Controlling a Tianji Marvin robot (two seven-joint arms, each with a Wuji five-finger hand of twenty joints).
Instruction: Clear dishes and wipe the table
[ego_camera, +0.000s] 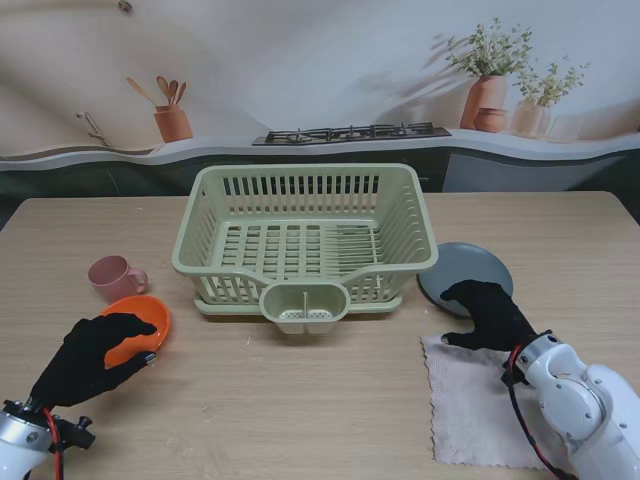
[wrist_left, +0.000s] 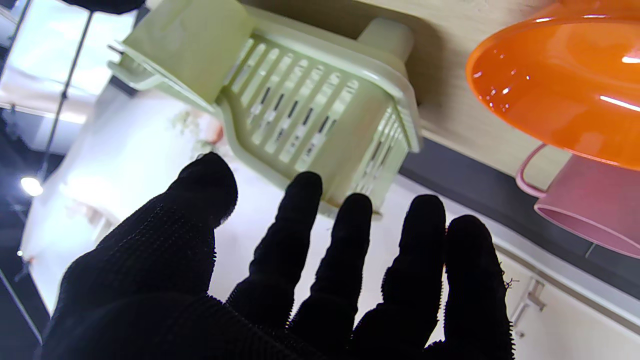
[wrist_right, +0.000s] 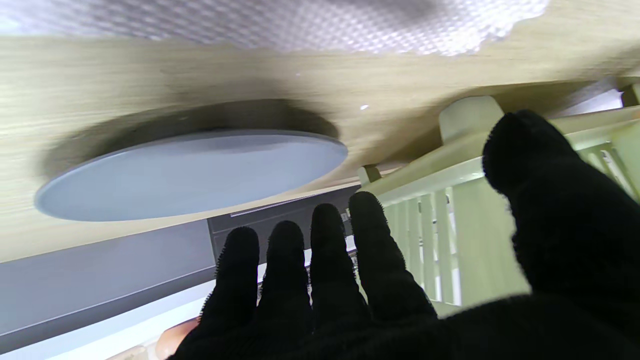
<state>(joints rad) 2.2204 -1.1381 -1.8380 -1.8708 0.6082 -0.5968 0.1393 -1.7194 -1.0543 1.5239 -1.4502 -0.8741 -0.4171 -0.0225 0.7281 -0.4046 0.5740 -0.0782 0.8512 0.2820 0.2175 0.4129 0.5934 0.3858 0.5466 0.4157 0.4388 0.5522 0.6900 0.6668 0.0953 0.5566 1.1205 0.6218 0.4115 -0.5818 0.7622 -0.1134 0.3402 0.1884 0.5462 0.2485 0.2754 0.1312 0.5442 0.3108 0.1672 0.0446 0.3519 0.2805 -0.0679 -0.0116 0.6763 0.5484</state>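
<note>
Hovering over the round orange plastic bowl (ego_camera: 140, 322) at lower left of the stand's frame with the black-gloved left hand (ego_camera: 95, 358), fingers (wrist_left: 300, 235) apart and clamped on nothing; reaching over the near rim of the flat round grey plate (ego_camera: 462, 266) at centre right with the black-gloved right hand (ego_camera: 490, 313), fingers (wrist_right: 372, 245) side by side but extended, thumb apart, likewise holding nothing. Probably opening the dish-clearing step, with the slatted pale green plastic dish rack (ego_camera: 305, 236) at mid-frame holding nothing that shows. For doing it well: hooking the bowl's rim between thumb and fingers rather than pressing on its glossy wall; prying the thin plate's edge off the wooden bench (ego_camera: 300, 400) before closing; steering clear of the small pink mug (ego_camera: 115, 277) just beyond the bowl. Leaving the pale woven wiping cloth (ego_camera: 480, 400) at lower right for afterwards. No brands, labels or readable writing showing anywhere.
</note>
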